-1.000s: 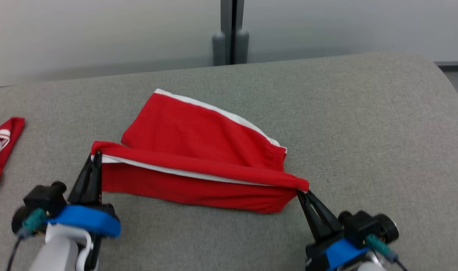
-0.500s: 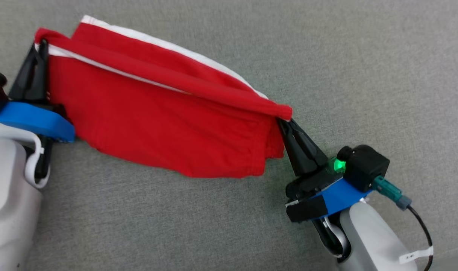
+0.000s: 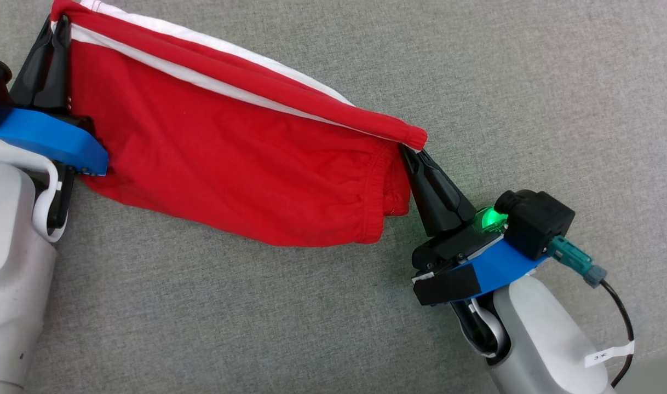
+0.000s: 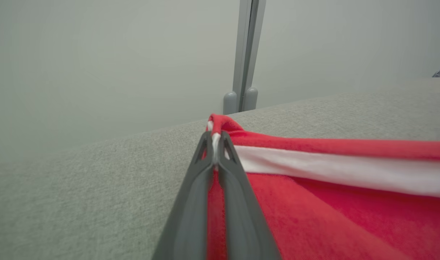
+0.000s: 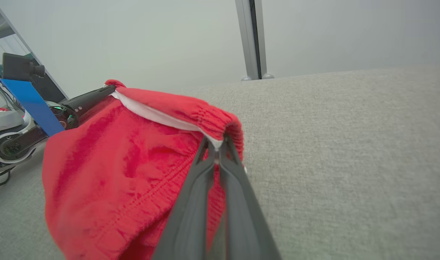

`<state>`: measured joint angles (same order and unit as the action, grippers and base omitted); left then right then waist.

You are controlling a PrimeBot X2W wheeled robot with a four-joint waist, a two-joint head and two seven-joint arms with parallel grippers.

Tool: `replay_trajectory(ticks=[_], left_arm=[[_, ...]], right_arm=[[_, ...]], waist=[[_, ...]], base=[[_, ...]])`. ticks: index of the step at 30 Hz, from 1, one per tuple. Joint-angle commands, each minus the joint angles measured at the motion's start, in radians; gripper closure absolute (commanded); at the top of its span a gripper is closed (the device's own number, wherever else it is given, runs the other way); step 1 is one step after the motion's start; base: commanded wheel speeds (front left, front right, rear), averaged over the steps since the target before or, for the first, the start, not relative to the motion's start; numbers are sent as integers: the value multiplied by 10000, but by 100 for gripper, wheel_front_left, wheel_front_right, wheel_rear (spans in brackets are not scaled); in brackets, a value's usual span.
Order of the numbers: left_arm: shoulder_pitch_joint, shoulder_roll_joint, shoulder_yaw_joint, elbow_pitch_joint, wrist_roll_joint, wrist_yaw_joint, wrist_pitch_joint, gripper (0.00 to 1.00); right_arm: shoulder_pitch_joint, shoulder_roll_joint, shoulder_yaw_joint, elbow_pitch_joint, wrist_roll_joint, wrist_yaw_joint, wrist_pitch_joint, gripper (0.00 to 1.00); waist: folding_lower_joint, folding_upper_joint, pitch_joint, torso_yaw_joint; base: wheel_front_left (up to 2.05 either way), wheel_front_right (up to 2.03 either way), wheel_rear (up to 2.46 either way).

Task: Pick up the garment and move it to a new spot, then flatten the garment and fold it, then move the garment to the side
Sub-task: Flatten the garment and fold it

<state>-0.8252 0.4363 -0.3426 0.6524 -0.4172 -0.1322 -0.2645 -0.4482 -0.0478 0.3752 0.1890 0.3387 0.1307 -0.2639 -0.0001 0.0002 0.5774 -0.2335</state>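
Red garment (image 3: 229, 164): held low between my two claws, pulled fairly taut along its white-striped top edge. I cannot tell whether the rest, down to its lowest hem, touches the grey cloth surface (image 3: 530, 82).

Left claw (image 3: 61, 22): pinched tight on the left corner. From the left wrist, cloth is nipped right at the tips of the left claw (image 4: 215, 136).

Right claw (image 3: 409, 149): clamped narrow on the gathered elastic corner. The right wrist view confirms it at the tips of the right claw (image 5: 216, 140).

Change noted: a second ago only the near edge was raised and the far half lay flat on the surface. Half a second ago a flap showed behind the held edge. Now the held edge almost covers that flap. (My head camera has tipped downward meanwhile, so much of the apparent shift is the view, not the cloth.) Neither grip has changed.

Reading: the pick-up looks complete and the carry to a new spot is ending; flattening, folding and the final move aside are not yet done. The taut top edge should help it lie flat when released. The slack lower hem may bunch if it drags.
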Motion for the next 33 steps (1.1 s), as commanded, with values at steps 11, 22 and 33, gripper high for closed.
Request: replay_trajectory(ticks=[11, 22, 33], left_arm=[[-79, -169, -334, 148, -193, 27, 3, 0], [853, -542, -51, 816, -424, 27, 3, 0], [1127, -821, -612, 3353, -357, 22, 256, 0]], right_arm=[[-272, -50, -37, 185, -1, 1, -7, 0], [438, -50, -759, 395, -295, 1, -7, 0], [942, -48, -1296, 555, -446, 1, -7, 0]], waist=[[1, -2, -117, 86], [1, -2, -940, 236], [1, -2, -1459, 210]], base=[[0, 0, 0], [0, 0, 0], [0, 0, 0]])
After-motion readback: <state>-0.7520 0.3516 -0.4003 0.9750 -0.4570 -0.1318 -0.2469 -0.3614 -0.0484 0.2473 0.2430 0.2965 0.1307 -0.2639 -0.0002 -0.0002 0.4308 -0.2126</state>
